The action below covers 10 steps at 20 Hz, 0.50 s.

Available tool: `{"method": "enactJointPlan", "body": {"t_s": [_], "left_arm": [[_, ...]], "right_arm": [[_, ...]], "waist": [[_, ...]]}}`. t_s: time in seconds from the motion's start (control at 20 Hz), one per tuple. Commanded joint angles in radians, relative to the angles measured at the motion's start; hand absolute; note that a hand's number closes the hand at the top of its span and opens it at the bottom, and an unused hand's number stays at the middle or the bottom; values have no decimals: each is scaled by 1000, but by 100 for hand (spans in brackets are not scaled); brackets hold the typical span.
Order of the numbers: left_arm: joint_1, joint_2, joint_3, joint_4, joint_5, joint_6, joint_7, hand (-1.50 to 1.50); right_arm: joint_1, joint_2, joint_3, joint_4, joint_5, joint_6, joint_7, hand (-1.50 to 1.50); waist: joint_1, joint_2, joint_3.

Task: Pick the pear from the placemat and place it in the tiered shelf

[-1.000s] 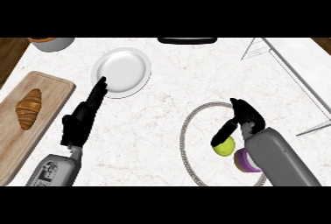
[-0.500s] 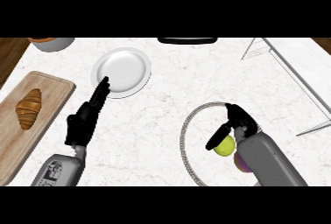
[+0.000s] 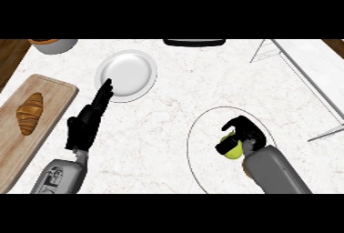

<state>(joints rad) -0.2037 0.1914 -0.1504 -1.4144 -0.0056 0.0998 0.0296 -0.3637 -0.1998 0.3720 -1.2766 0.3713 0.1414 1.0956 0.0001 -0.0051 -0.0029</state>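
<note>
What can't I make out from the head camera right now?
Head view only.
Pear: mostly hidden under the curled right hand.
Placemat: its lower right rim is covered by the right forearm.
Shelf: cut off by the right edge, so its tiers cannot be told.
Dark thing: cut by the top edge, unidentifiable.

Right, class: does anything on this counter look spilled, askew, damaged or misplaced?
Nothing stands out: the brown croissant lies on its wooden board, the white round plate is whole, and the right hand curls round the yellow-green pear over the round placemat.
</note>
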Motion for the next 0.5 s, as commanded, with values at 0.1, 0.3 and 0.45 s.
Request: {"method": "enactJointPlan", "body": {"t_s": [0.1, 0.3, 0.45], "left_arm": [[54, -15, 0, -22, -28, -1, -47, 0], [-18, -1, 21, -15, -15, -30, 15, 0], [-2, -19, -2, -7, -24, -22, -21, 0]], "right_arm": [[14, -19, 22, -8, 47, 93, 48, 150], [-141, 60, -41, 127, 129, -27, 123, 150], [-250, 19, -179, 190, 239, -234, 218, 150]], "waist": [[1, 4, 3], [15, 8, 3], [52, 25, -1]]}}
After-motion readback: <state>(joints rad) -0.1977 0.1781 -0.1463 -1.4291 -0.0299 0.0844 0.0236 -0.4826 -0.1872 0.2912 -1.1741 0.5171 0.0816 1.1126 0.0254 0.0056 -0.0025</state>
